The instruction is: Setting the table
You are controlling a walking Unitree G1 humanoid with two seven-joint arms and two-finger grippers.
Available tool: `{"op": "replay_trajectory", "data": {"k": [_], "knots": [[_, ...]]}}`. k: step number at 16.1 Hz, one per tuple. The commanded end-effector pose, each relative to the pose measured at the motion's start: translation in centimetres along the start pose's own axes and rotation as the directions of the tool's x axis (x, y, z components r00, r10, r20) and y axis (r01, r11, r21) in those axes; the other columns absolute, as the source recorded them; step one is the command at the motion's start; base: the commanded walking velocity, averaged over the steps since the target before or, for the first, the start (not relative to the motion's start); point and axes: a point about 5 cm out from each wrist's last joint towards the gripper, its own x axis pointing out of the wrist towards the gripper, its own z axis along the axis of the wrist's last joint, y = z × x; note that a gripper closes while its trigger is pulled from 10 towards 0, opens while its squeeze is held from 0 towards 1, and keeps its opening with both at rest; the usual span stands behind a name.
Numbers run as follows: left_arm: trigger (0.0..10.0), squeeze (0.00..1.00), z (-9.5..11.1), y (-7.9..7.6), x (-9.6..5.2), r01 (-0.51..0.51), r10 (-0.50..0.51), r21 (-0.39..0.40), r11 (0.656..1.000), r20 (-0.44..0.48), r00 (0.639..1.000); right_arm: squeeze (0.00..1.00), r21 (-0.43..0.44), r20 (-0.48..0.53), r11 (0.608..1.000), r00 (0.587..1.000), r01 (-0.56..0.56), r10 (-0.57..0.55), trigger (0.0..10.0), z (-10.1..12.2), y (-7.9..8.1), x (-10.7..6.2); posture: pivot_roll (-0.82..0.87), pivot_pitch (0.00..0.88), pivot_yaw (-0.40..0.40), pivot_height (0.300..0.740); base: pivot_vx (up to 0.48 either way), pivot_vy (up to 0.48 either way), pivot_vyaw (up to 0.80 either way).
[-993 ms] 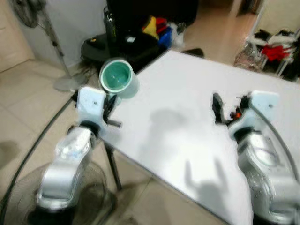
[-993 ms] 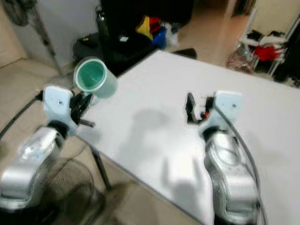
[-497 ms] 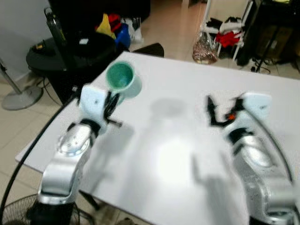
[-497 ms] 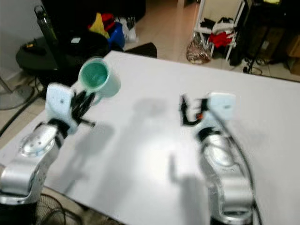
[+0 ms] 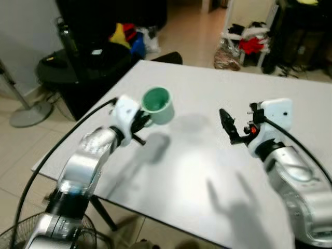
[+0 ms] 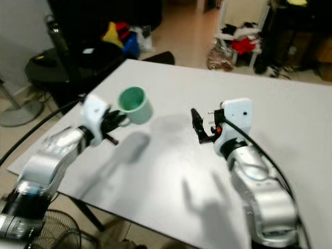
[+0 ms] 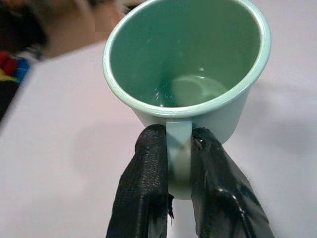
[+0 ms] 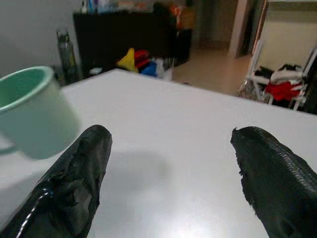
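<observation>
Carrying one green mug (image 5: 157, 105) over the white table (image 5: 197, 171), we've got our left gripper (image 7: 179, 163) pinching its handle, fingers (image 7: 143, 188) pressed tight either side, mug tilted w/ its mouth facing up toward the head cam and empty inside. It's held above the left part of the tabletop, not touching it; shadow falls on the surface just below and to the right. Further right, our right gripper (image 5: 228, 127) hovers over the table middle, spread wide, nothing btwn its fingers (image 8: 79, 173).

Step in hand, as we judge it: bringing the mug to its place setting. Next move prob calls for righting the mug so its base faces down, lowering till it sits flat, then letting go of the handle w/o tipping it.

Count: 1 mug, 1 table, 2 grippers. No plates or cutlery on the table that we can make out.
</observation>
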Motion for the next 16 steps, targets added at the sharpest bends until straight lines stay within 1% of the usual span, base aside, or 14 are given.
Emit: {"op": "replay_trajectory", "data": {"k": [1,2,3,4,5,6,7,10,12,13,14,16], "knots": [[10.0,0.00,0.4,0.3,1.2,0.018,-0.018,0.020,1.000,-0.004,1.000,0.00,-0.007,-0.004,0.998,0.998,-0.057,0.057,10.0,0.8,-0.4,-0.3,0.01,0.000,0.113,0.740,0.000,0.000,0.00],[10.0,0.00,0.8,0.5,2.5,0.041,-0.041,0.031,0.999,-0.016,0.999,0.00,-0.035,-0.021,0.993,0.993,-0.113,0.112,10.0,1.1,-0.8,-0.6,0.00,0.000,0.120,0.740,0.000,0.000,0.00],[10.0,0.00,1.2,0.4,3.5,0.068,-0.066,0.042,0.997,-0.040,0.997,0.00,-0.057,-0.047,0.979,0.980,-0.194,0.192,10.0,1.4,-0.9,-1.1,-0.01,0.000,0.125,0.740,0.000,0.000,0.00],[10.0,0.00,1.5,0.3,4.2,0.075,-0.072,0.063,0.995,-0.051,0.996,0.00,-0.086,-0.074,0.963,0.965,-0.257,0.251,10.0,1.4,-0.8,-1.6,-0.02,0.000,0.143,0.740,0.000,0.000,0.00],[10.0,0.00,1.8,0.3,4.8,0.081,-0.077,0.060,0.995,-0.065,0.995,0.00,-0.097,-0.110,0.947,0.949,-0.305,0.295,10.0,1.3,-0.8,-2.1,-0.03,0.000,0.149,0.740,0.000,0.000,0.00],[10.0,0.00,1.9,0.3,5.5,0.081,-0.077,0.044,0.996,-0.093,0.993,0.00,-0.108,-0.171,0.922,0.921,-0.372,0.351,10.0,0.8,-0.6,-3.0,-0.04,0.000,0.156,0.740,0.000,0.000,0.00],[10.0,0.00,1.7,0.4,5.7,0.077,-0.065,0.098,0.992,-0.119,0.991,0.00,-0.123,-0.206,0.901,0.899,-0.415,0.386,10.0,0.4,-0.4,-3.6,-0.05,0.000,0.175,0.740,0.000,0.000,0.00],[10.0,0.00,1.4,1.3,6.1,0.067,-0.046,0.120,0.991,-0.167,0.985,0.00,-0.100,-0.262,0.873,0.859,-0.477,0.440,10.0,-0.2,-0.2,-4.5,-0.07,0.000,0.203,0.740,0.000,0.000,0.00],[10.0,0.00,1.0,1.6,6.1,0.061,-0.040,0.100,0.993,-0.203,0.978,0.00,-0.096,-0.282,0.854,0.837,-0.512,0.470,10.0,-0.6,0.1,-4.7,-0.06,0.000,0.207,0.740,0.000,0.000,0.00],[10.0,0.00,0.9,1.6,6.2,0.064,-0.042,0.099,0.993,-0.206,0.978,0.00,-0.097,-0.285,0.851,0.834,-0.515,0.472,10.0,-0.7,0.1,-4.7,-0.06,0.000,0.206,0.740,0.000,0.000,0.00],[10.0,0.00,0.6,1.6,6.2,0.062,-0.042,0.082,0.995,-0.225,0.973,0.00,-0.094,-0.285,0.838,0.821,-0.538,0.495,10.0,-0.7,0.3,-4.5,-0.06,0.000,0.205,0.740,0.000,0.000,0.00],[10.0,0.00,0.4,1.6,6.2,0.065,-0.052,0.049,0.997,-0.233,0.971,0.00,-0.093,-0.290,0.826,0.809,-0.556,0.512,10.0,-0.7,0.4,-4.4,-0.05,0.000,0.201,0.740,0.000,0.000,0.00]]}}
